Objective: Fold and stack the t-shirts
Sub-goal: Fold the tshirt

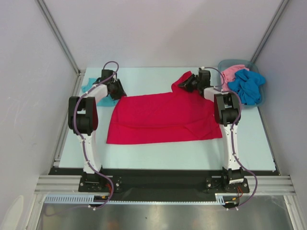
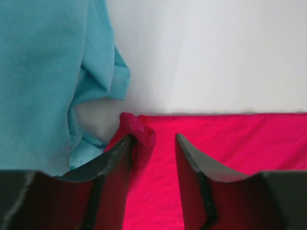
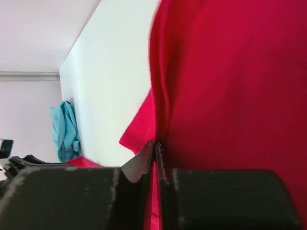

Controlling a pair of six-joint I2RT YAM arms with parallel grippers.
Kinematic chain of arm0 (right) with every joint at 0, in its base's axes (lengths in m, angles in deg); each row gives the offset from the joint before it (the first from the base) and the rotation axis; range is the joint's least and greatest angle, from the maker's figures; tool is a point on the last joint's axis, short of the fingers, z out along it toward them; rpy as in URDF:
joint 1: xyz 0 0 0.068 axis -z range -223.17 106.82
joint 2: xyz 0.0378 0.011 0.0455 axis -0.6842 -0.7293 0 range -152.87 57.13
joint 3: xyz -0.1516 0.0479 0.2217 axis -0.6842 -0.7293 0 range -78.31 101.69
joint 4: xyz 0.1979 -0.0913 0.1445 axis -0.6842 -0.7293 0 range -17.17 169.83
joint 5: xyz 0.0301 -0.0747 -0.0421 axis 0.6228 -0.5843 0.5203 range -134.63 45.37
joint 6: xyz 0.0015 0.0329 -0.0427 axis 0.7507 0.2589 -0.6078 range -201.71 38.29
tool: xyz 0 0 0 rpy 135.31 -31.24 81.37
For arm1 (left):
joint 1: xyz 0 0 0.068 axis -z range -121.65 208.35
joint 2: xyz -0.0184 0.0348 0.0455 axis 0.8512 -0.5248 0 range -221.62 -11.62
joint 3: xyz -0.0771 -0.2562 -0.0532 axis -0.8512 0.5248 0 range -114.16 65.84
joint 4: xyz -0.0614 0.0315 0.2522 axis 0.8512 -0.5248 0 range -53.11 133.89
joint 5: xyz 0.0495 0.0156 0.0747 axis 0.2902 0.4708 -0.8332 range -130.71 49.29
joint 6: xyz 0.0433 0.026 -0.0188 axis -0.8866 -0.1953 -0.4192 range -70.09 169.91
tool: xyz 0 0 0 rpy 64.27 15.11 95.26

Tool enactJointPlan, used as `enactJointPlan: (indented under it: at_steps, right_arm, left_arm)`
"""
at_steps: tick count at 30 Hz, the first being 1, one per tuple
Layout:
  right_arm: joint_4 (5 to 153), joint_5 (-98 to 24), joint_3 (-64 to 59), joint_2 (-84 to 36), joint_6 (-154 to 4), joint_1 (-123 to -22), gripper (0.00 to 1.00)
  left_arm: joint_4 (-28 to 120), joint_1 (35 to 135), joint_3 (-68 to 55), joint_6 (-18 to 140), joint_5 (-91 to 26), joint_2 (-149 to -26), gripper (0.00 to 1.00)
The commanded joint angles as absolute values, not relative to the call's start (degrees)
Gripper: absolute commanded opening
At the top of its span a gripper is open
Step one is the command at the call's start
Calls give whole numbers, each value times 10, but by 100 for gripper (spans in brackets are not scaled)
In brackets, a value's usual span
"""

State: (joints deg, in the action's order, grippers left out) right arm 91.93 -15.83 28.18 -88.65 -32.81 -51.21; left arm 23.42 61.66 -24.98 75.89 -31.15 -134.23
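A bright red t-shirt lies spread flat across the middle of the table. Its far right corner is lifted into a peak. My right gripper is shut on that corner; in the right wrist view its tips pinch a fold of the red t-shirt. My left gripper is at the far left corner. In the left wrist view it stands open, jaws on either side of the red cloth, the corner bunched against the left finger. A light teal t-shirt lies just left of it.
A grey bin at the far right corner of the table holds a pink shirt and a deeper blue one. Metal frame posts and white walls close in the table on three sides.
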Motion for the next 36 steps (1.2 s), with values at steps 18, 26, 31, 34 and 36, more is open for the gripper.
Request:
enactJointPlan:
  at_steps: [18,26,31,34,36]
  right_arm:
    - [976,-176,204,-814,-338,-492,0]
    - [980,-187,190,-795,-339,-490,0]
    - [964,-189,206,-772,-351,-486,0]
    - [969,-188,199,-747,-355,-481,0]
    - [977,-190,187,-723,-358,-481,0]
  left_arm:
    - [245,621,-221,760,-333,-1297,0]
    - [263,621,-190,772,-349,-1266,0]
    - [268,621,-192,781,-355,-1238,0]
    - [268,621,-203,781,-360,-1220,0]
    - [262,621,-208,782,-361,-1207,0]
